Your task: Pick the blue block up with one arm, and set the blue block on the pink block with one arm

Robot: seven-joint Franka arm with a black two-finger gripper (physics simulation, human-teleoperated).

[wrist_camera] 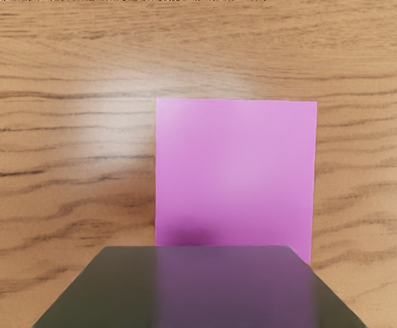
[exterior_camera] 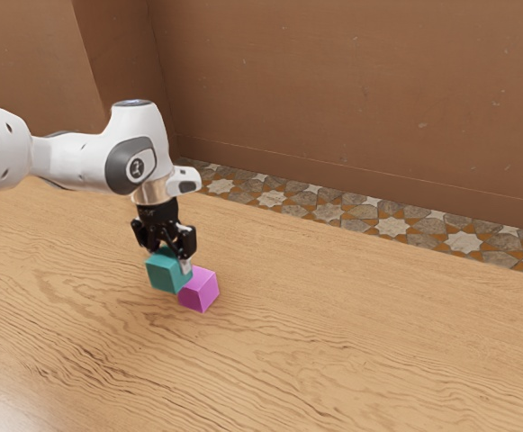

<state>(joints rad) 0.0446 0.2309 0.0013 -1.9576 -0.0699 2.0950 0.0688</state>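
Exterior view: black two-finger gripper (exterior_camera: pixel 164 241) clamped on teal-blue cube (exterior_camera: pixel 165 273), raised just beside pink cube (exterior_camera: pixel 200 289) on wooden table (exterior_camera: pixel 351 342). Wrist view: teal-blue cube (wrist_camera: pixel 198 290) overlapping pink cube (wrist_camera: pixel 236 174) at its near edge. Transport step, apparently needing further shift overhead, then lowering.

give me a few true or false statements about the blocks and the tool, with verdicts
1. The tool is shut on the blue block. True.
2. The blue block sits squarely on top of the pink block. False: it is held beside the pink block, whose top is mostly uncovered in the wrist view.
3. The pink block rests on the wooden table. True.
4. The pink block lies to the exterior view's left of the blue block. False: it lies to its right.
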